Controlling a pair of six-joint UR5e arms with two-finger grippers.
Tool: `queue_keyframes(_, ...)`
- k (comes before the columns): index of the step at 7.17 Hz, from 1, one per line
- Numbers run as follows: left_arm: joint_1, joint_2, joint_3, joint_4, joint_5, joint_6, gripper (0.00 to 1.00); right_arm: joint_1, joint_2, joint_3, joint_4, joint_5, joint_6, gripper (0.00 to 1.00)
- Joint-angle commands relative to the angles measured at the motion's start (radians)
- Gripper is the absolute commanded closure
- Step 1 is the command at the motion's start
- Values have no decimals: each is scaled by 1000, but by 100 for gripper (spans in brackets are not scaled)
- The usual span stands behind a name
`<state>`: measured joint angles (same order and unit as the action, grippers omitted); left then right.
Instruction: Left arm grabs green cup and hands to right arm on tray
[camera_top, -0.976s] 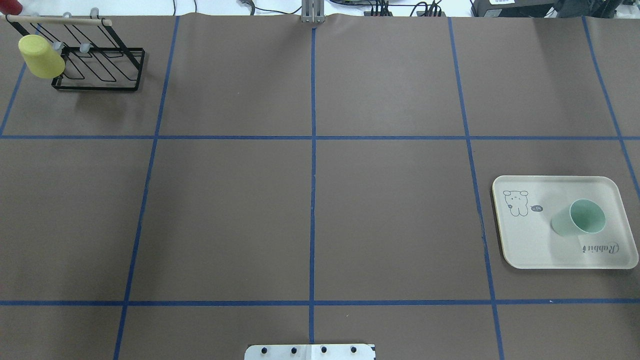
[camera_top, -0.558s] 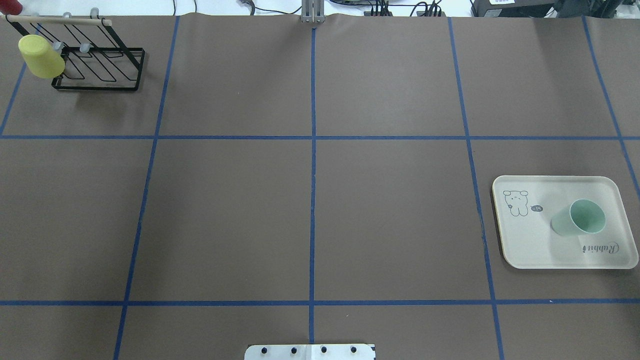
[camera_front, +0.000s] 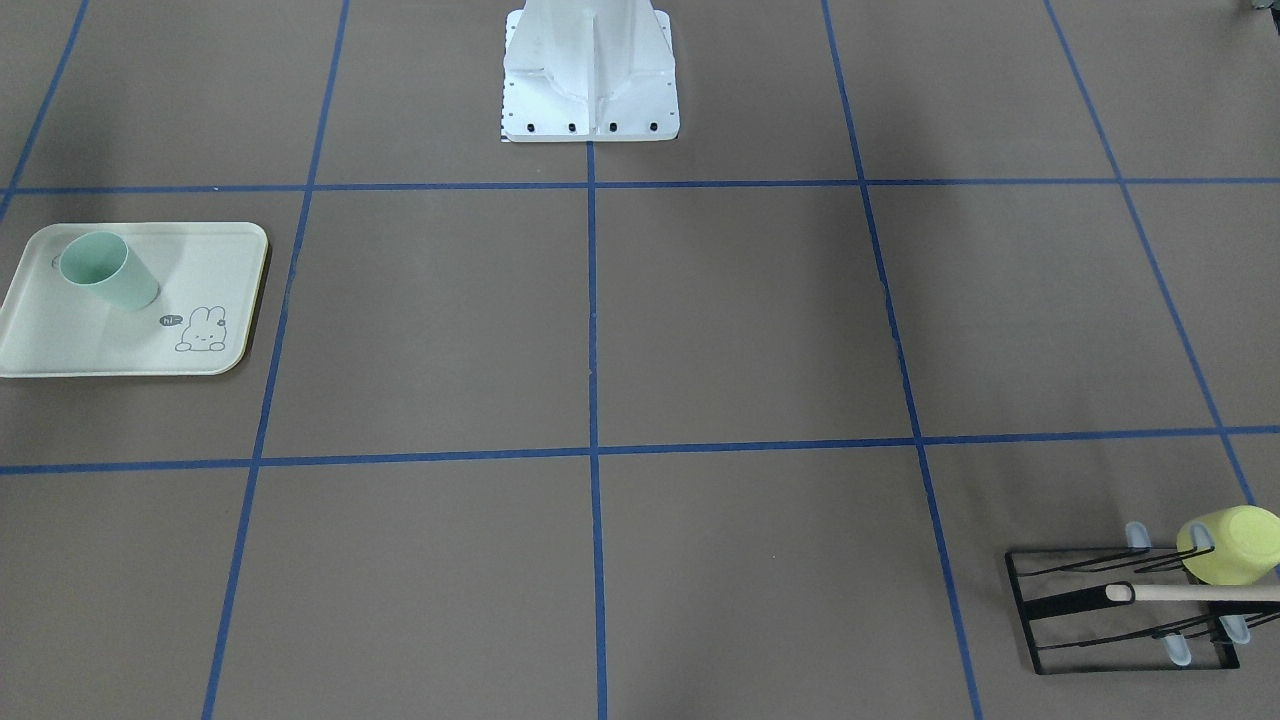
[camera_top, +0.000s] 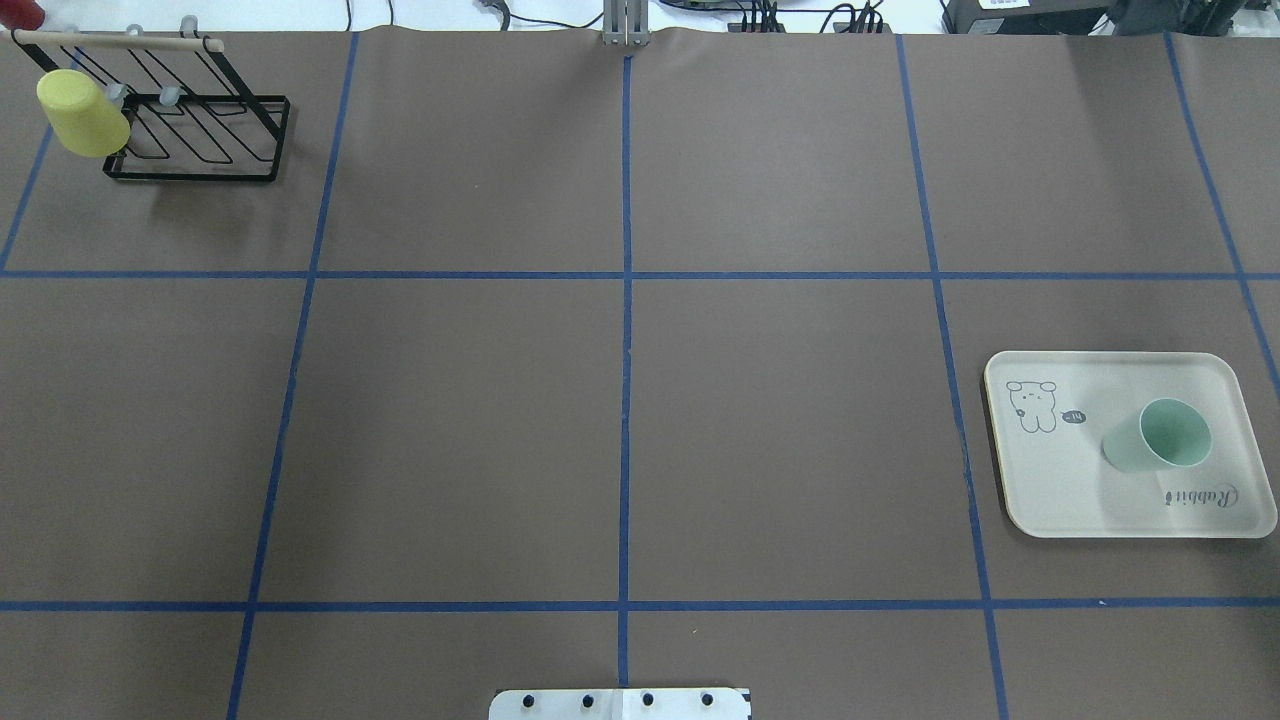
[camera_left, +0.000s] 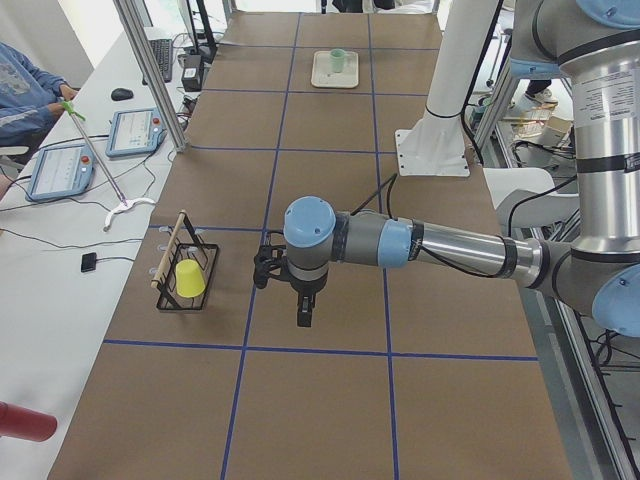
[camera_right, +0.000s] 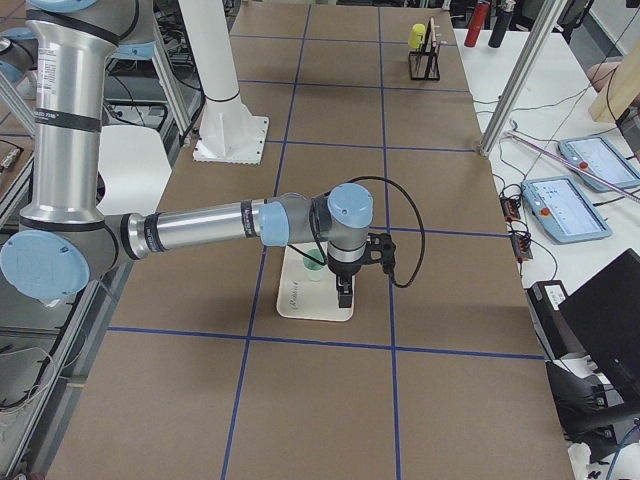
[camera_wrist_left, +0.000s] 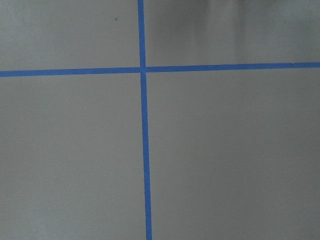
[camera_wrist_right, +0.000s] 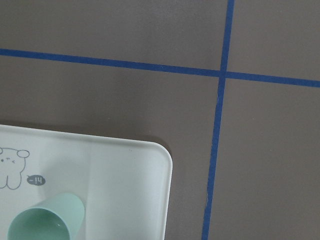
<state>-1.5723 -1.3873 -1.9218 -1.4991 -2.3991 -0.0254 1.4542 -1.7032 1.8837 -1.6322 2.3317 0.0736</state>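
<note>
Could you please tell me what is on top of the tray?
Only the green cup stands on the tray, upright, mouth up. The patch beneath it is covered.

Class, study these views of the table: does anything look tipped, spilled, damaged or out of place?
Nothing stands out. The green cup stands upright on the tray, with no spill visible. The yellow cup hangs tilted on a peg of the wire rack, as racks are meant to hold cups.
</note>
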Motion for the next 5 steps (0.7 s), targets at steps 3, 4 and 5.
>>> queue_keyframes(3, 3, -3, 9, 5, 8, -2, 0, 0, -1, -1, 0, 0, 0, 0)
queue_keyframes(4, 3, -3, 9, 8, 8, -2, 0, 0, -1, -1, 0, -2, 0, 0)
queue_keyframes(5, 3, -3, 9, 8, 8, -1, 0, 0, -1, -1, 2, -2, 0, 0)
